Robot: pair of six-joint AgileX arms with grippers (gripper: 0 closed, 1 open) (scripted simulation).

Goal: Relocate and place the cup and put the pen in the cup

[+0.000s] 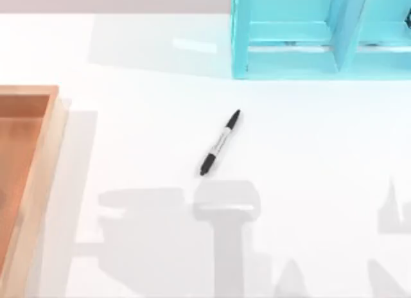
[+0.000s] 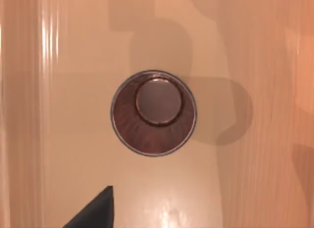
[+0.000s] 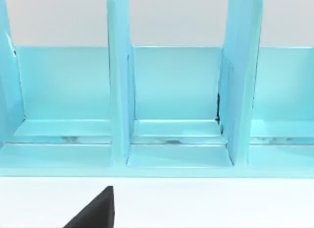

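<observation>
Slim black marker pen [image 1: 220, 142] with grey-white label band lying flat on white table [image 1: 141, 150], just below centre of top view, tilted diagonally: one end toward upper right, other toward lower left. Label text not readable, no brand discernible. Well apart from orange-tan wooden tray [image 1: 38, 144] at left edge of top view, and from light-blue partitioned organiser [image 1: 292, 60] along upper right. Small dark reddish-brown cylindrical cup [image 2: 153, 112] seen straight down in left wrist view, centre of frame, upright, mouth up, standing on orange-tan wooden tray floor [image 2: 73, 139]; dark shadows across wood beside and above it. No writing on cup. Black wedge of left gripper [image 2: 95, 213] at lower left of left wrist view, apart from cup; released or clenched: cannot tell. Right wrist view facing organiser compartments [image 3: 176, 90] with upright dividers, white table strip along bottom; black wedge of right gripper [image 3: 95, 213] at lower left there; state likewise cannot tell. No readable markings on organiser.
</observation>
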